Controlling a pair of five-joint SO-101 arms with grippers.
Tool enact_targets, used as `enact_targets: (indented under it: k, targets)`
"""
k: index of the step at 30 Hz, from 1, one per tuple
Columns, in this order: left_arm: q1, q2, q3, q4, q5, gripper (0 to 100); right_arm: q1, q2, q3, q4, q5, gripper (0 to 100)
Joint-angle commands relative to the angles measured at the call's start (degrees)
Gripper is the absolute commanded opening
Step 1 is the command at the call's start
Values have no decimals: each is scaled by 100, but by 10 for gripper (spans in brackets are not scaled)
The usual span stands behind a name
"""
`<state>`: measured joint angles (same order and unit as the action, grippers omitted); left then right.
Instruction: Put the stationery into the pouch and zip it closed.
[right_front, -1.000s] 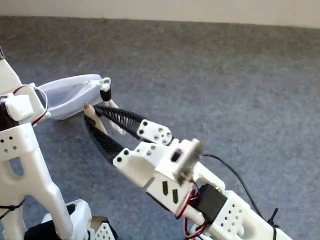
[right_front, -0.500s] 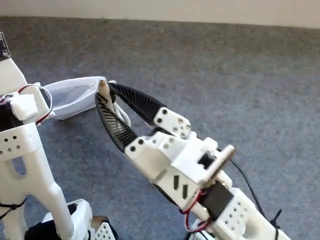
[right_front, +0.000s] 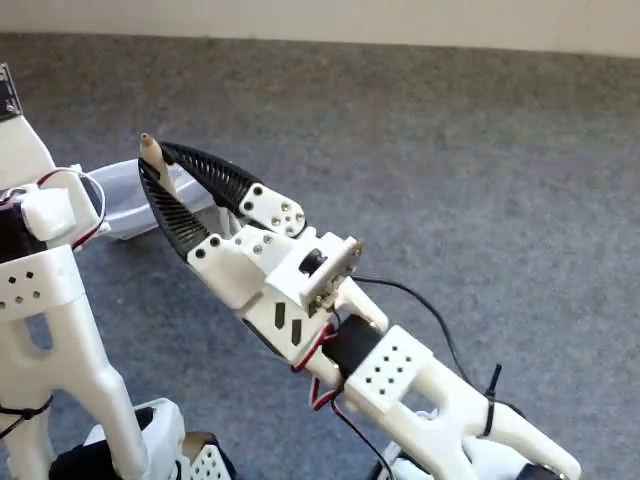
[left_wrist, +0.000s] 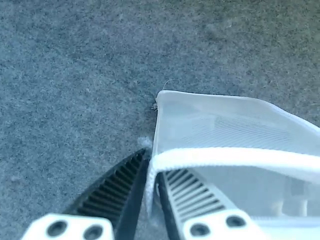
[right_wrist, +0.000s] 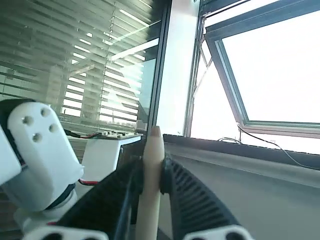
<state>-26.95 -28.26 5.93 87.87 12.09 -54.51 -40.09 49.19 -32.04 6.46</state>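
left tool (left_wrist: 150, 164) clamped on the rim of the white pouch (left_wrist: 225, 125) | pouch lies near left edge of desk (right_front: 450, 150) | right tool (right_wrist: 151, 169) clamped on pencil (right_front: 150, 148), raised near the pouch

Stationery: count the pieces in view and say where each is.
1: a pencil clamped in the right pincer, raised near the pouch. Others may be hidden inside the pouch.
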Motion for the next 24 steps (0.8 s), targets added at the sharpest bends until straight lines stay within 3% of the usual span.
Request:
enact_targets:
  k: [1, 8, 21, 24]
  targets:
    - [57, -110, -110, -114, 70, 9, -189, -22, -330, -382, 53, 5]
    - [57, -110, -110, -97, 70, 8, -743, 163, -321, -382, 70, 5]
    - [171, -110, -84, -88, 62, 8, -708, 549, -549, -1473, 79, 5]
    - [180, -110, -48, -114, 62, 8, -321, 892, -875, -1490, 53, 5]
